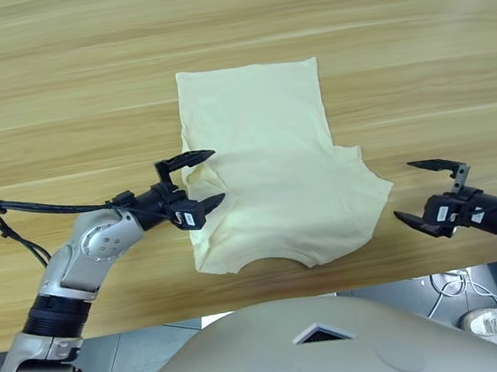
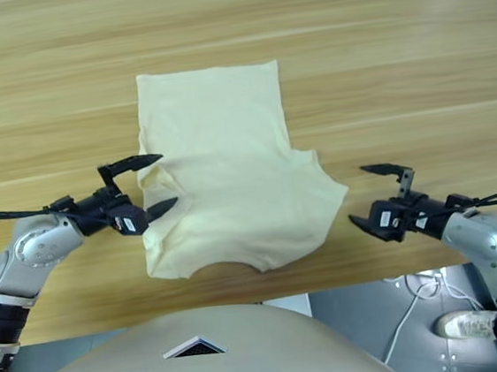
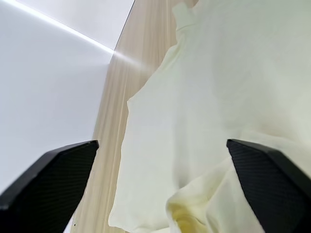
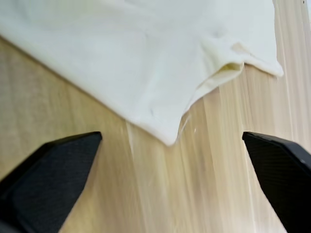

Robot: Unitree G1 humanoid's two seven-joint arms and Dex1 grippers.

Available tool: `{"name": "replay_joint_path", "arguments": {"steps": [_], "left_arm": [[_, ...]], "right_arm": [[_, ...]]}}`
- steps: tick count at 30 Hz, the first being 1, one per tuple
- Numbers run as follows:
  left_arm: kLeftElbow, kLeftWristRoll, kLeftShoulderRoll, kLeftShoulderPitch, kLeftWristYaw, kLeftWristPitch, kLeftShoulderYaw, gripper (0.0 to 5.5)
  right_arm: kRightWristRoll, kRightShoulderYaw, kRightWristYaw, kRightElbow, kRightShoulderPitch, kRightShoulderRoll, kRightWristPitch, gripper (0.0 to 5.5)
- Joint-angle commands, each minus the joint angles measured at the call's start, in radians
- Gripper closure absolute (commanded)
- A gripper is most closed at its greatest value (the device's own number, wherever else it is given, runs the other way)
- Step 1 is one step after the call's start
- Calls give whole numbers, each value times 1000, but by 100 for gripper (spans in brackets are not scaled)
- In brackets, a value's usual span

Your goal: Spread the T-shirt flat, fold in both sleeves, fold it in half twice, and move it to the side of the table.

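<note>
A pale yellow T-shirt [image 1: 273,166] lies on the wooden table [image 1: 61,90], collar toward the near edge and hem at the far side. Its left sleeve is folded in over the body; the right sleeve [image 1: 369,193] still sticks out. My left gripper [image 1: 205,180] stands open at the shirt's left edge, fingers over the folded cloth, holding nothing. My right gripper [image 1: 420,191] is open over bare wood just right of the right sleeve, apart from it. The right wrist view shows the sleeve tip [image 4: 170,136] between the black fingertips [image 4: 53,160].
The table's near edge [image 1: 435,268] runs just below the collar and under my right gripper. Bare wood spreads to the left, right and far side of the shirt. A shoe [image 1: 489,321] and cables lie on the floor past the edge.
</note>
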Motion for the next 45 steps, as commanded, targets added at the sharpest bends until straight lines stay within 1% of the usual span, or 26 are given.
{"name": "replay_joint_path", "arguments": {"steps": [1,4,7,8,13,15,16,19,22,28,33,34,38,45], "left_arm": [[-13,8,3,5,2,-4,8,49],[-19,8,7,12,2,-5,10,49],[-19,13,7,13,4,-5,10,47],[-19,14,7,14,4,-5,10,47],[-21,18,5,16,8,-6,11,47],[-21,20,4,15,9,-6,11,47],[-20,20,4,15,10,-6,11,47],[-20,20,2,12,12,-10,10,47],[-20,20,1,9,12,-12,8,47],[-21,22,-1,5,14,-16,8,47],[-18,23,-3,1,14,-20,7,47],[-18,23,-3,0,15,-20,7,47],[-16,23,-8,-4,14,-22,6,47],[-16,18,-17,-8,21,-29,6,47]], "right_arm": [[-61,73,1,45,-32,21,30,10],[-87,106,-13,67,-62,21,51,10],[-96,120,-29,81,-79,16,64,64],[-95,123,-31,81,-81,13,66,74],[-87,124,-46,84,-92,6,65,181],[-87,128,-50,85,-97,5,65,215],[-88,131,-51,84,-99,6,66,241],[-92,140,-53,83,-106,7,70,284],[-92,143,-57,84,-112,5,75,343],[-94,143,-59,79,-116,5,77,441],[-96,146,-59,79,-123,6,77,538],[-96,146,-60,79,-125,7,77,545],[-92,140,-67,75,-129,7,70,545],[-50,89,-111,27,-162,33,61,545]]}}
